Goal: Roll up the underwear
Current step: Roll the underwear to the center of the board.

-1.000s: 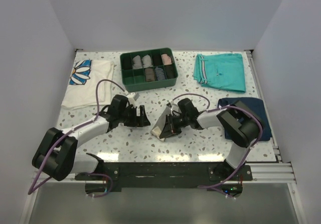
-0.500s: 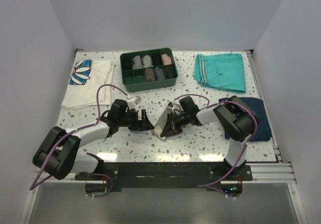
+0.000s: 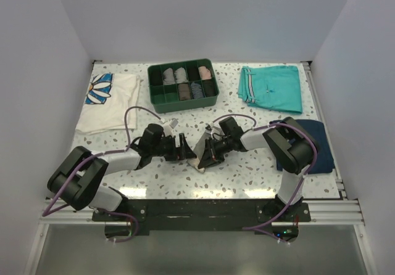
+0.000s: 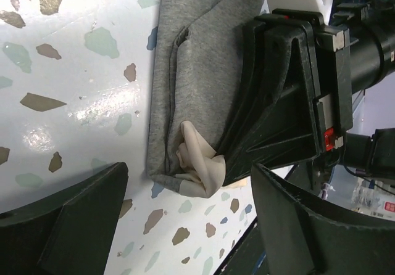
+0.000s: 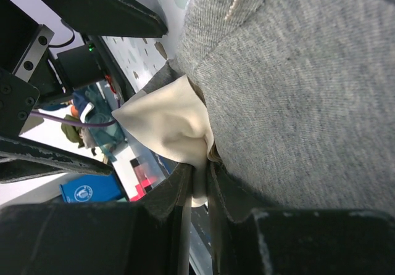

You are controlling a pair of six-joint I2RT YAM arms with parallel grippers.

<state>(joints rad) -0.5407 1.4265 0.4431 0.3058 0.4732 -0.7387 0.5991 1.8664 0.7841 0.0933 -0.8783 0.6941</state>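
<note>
The underwear [image 3: 201, 147] is a small grey garment with a cream lining, lying folded into a wedge on the table between the two arms. My right gripper [image 3: 208, 153] is shut on its near edge. The right wrist view shows cream fabric [image 5: 166, 124] pinched between the jaws under the grey cloth [image 5: 296, 102]. My left gripper [image 3: 185, 149] stands open just left of the garment, its fingers [image 4: 74, 225] spread either side of the bunched cream corner [image 4: 199, 167] without touching it. The grey cloth [image 4: 197, 71] lies flat beyond.
A green divided tray [image 3: 185, 105] holding several rolled items stands at the back centre. Teal shorts [image 3: 271, 89] lie back right, a navy folded garment [image 3: 321, 145] at the right edge, and a white daisy-print shirt [image 3: 108, 102] at back left.
My left gripper has slid right across the table until it sits against the underwear's left side. The right gripper keeps its hold and has shifted the cloth only slightly.
</note>
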